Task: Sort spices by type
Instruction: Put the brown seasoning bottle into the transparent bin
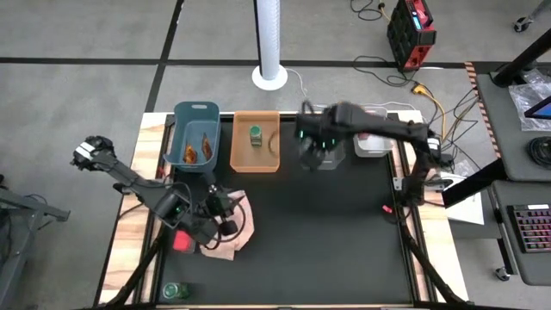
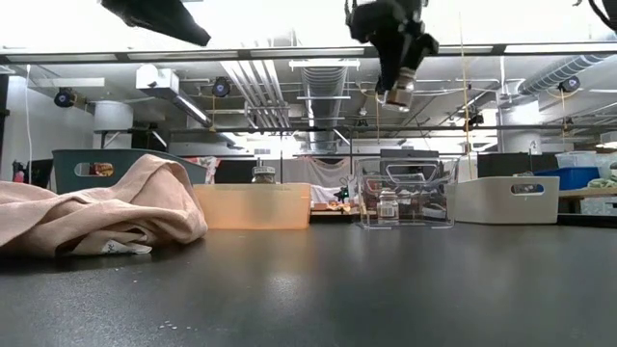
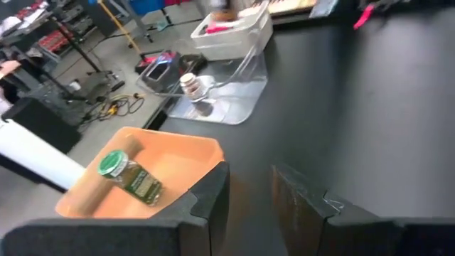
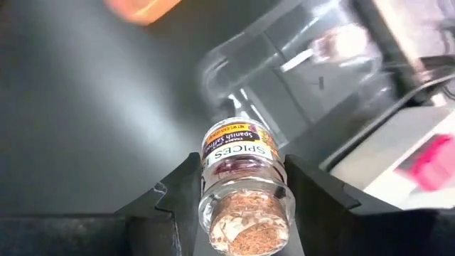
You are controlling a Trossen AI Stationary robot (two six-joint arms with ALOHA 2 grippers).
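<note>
My right gripper (image 4: 242,158) hangs high over the clear bin (image 1: 323,157), shut on a tiny cork-lidded jar (image 4: 238,178); the low view shows that jar (image 2: 403,93) well above the bin (image 2: 405,202). Another tiny jar (image 2: 388,205) stands inside the clear bin. A green-capped jar (image 3: 131,176) stands in the orange bin (image 1: 256,142). Orange-brown packets (image 1: 198,151) lie in the blue bin (image 1: 196,129). My left gripper (image 3: 249,174) is open with nothing between its fingers, over the pink cloth (image 1: 231,226) at the near left. My right gripper pinches the tiny jar between its two fingers, on the glass sides just below the cork lid (image 4: 207,186). The fingers point steeply down and lie along the jar. The cork end faces the wrist and the jar's bottom points down. The jar is lifted clear, above the clear bin.
A white bin (image 1: 372,142) stands right of the clear one, at the table's far edge. A red item (image 1: 182,241) lies beside the pink cloth, and a green-capped jar (image 1: 175,291) lies at the near left corner. The black mat's middle and right are bare.
</note>
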